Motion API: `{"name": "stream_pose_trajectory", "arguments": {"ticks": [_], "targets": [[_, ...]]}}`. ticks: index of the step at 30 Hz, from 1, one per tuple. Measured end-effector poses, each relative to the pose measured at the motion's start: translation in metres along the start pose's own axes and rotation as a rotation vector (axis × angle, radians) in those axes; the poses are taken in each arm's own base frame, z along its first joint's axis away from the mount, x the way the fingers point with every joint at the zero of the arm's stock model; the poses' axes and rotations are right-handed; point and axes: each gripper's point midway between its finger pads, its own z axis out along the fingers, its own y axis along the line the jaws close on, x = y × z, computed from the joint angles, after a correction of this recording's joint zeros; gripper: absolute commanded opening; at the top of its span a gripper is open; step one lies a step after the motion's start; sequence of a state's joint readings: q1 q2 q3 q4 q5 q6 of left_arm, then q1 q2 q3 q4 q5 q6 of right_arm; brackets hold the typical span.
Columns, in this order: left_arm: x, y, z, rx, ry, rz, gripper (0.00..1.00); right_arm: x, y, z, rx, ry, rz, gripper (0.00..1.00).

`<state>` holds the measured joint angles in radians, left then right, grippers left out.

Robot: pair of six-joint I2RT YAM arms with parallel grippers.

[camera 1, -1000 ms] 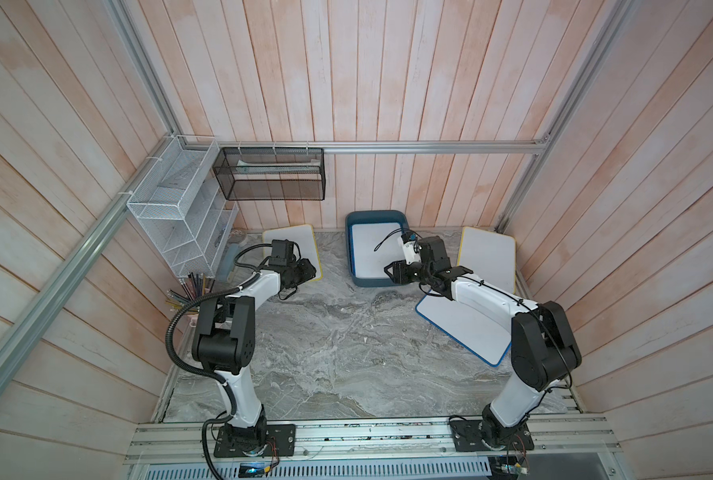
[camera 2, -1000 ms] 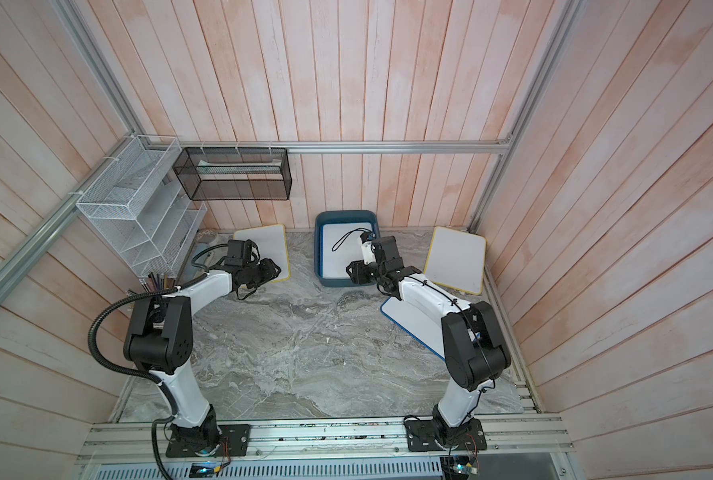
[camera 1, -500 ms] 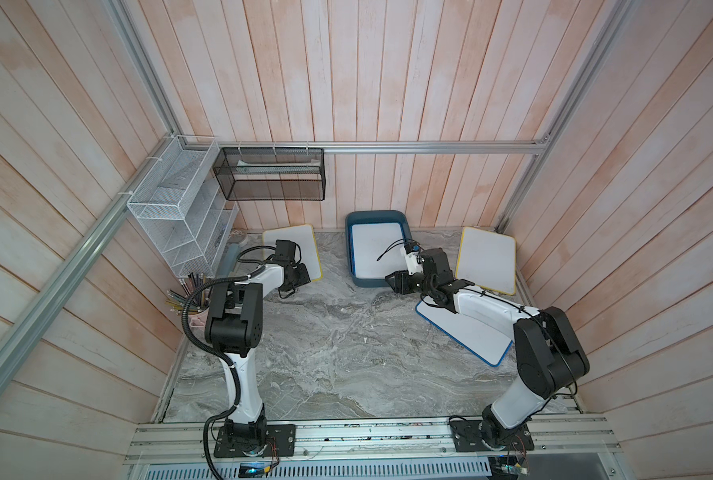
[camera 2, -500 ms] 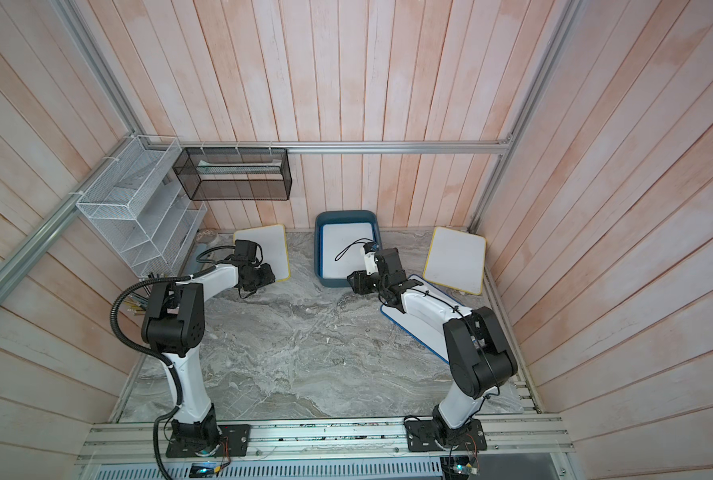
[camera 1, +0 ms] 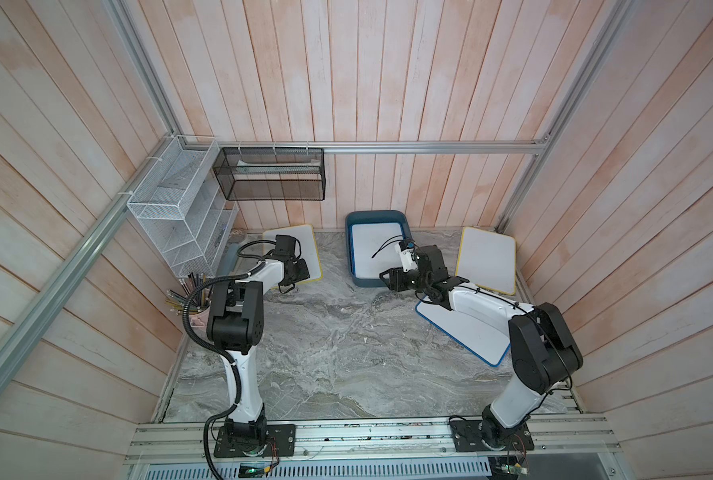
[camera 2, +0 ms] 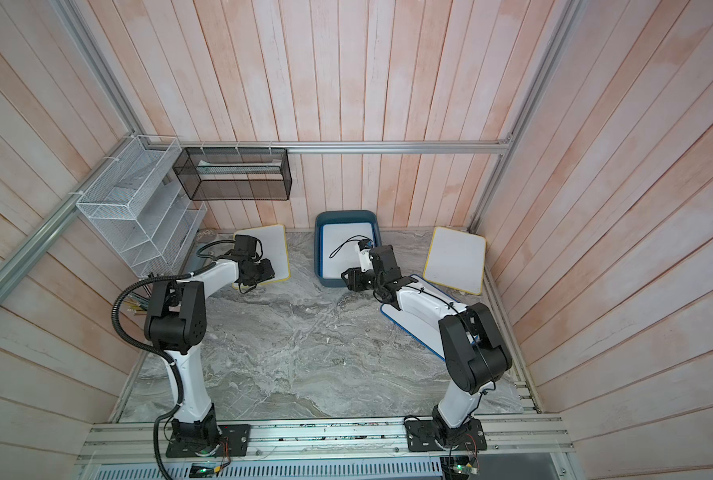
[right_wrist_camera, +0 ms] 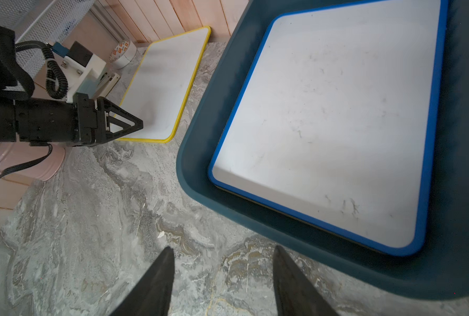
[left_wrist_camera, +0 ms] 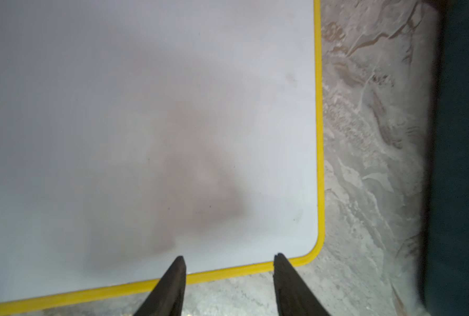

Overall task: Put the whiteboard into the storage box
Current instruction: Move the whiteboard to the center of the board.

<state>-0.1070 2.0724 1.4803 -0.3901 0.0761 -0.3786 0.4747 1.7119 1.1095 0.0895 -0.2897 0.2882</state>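
The dark teal storage box (camera 1: 350, 253) (camera 2: 318, 253) (right_wrist_camera: 197, 142) stands at the back middle, and a blue-framed whiteboard (camera 1: 377, 245) (camera 2: 344, 239) (right_wrist_camera: 337, 123) lies flat inside it. My right gripper (camera 1: 388, 278) (camera 2: 348, 279) (right_wrist_camera: 222, 249) is open over bare table just in front of the box's near wall. A yellow-framed whiteboard (camera 1: 307, 245) (camera 2: 275, 245) (left_wrist_camera: 146, 109) (right_wrist_camera: 167, 82) lies flat at the back left. My left gripper (camera 1: 301, 270) (camera 2: 268, 271) (left_wrist_camera: 229, 258) is open, its tips at this board's near edge close to a corner.
Another yellow-framed board (camera 1: 488, 259) (camera 2: 456, 259) lies by the right wall. A second blue-framed board (camera 1: 471, 340) (camera 2: 419, 328) lies under my right arm. A white wire rack (camera 1: 180, 216), a black mesh basket (camera 1: 271, 174), a pink pencil cup (camera 1: 192, 303) and a tape roll (right_wrist_camera: 122, 53) are at the left.
My right gripper has drawn back a little from the box toward the front. The left arm's elbow has swung in, and its gripper has edged along the yellow board's near edge.
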Motion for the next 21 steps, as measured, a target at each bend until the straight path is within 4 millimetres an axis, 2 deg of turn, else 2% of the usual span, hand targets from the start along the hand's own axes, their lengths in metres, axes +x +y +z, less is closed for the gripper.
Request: {"name": "stream_pose_trajectory", "arguments": {"ticks": [5,10,18,21], "targets": [[-0.012,0.0,0.0,-0.012,-0.027,0.014,0.54,-0.003,0.003,0.0,-0.005,-0.006,-0.004,0.58],[0.003,0.01,0.018,-0.038,0.02,0.02,0.54,-0.002,0.002,0.0,-0.003,-0.001,-0.003,0.58],[0.004,0.006,0.02,-0.003,0.002,0.024,0.54,0.002,-0.002,0.001,0.018,0.02,-0.004,0.58],[0.014,0.003,0.015,0.016,-0.008,0.03,0.54,-0.003,-0.001,0.001,0.021,0.01,-0.009,0.58]]}}
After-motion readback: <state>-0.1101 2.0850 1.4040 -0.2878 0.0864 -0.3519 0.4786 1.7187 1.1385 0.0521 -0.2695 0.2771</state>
